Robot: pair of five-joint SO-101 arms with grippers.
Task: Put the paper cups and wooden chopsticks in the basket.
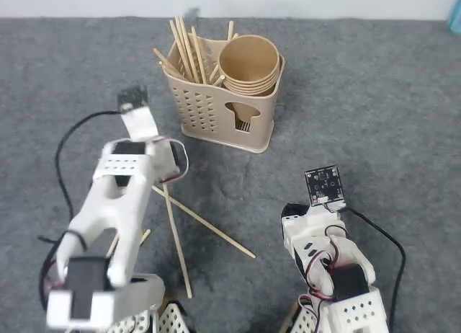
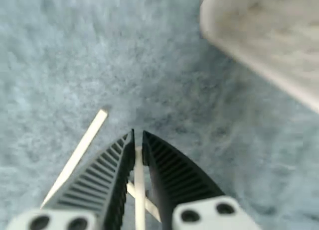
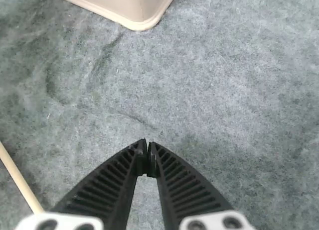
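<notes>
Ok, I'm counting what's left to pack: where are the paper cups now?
In the high view the paper cups sit nested in the right half of the basket, beside the standing chopsticks, at the far middle of the grey mat.

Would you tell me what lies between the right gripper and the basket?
Only bare grey carpet lies between the right gripper and the basket, as the right wrist view shows.

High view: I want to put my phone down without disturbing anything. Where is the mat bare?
Bare mat right of the basket, beyond the right arm; also left of the basket, beyond the left arm. Crowded between the arms, where loose chopsticks cross.
</notes>
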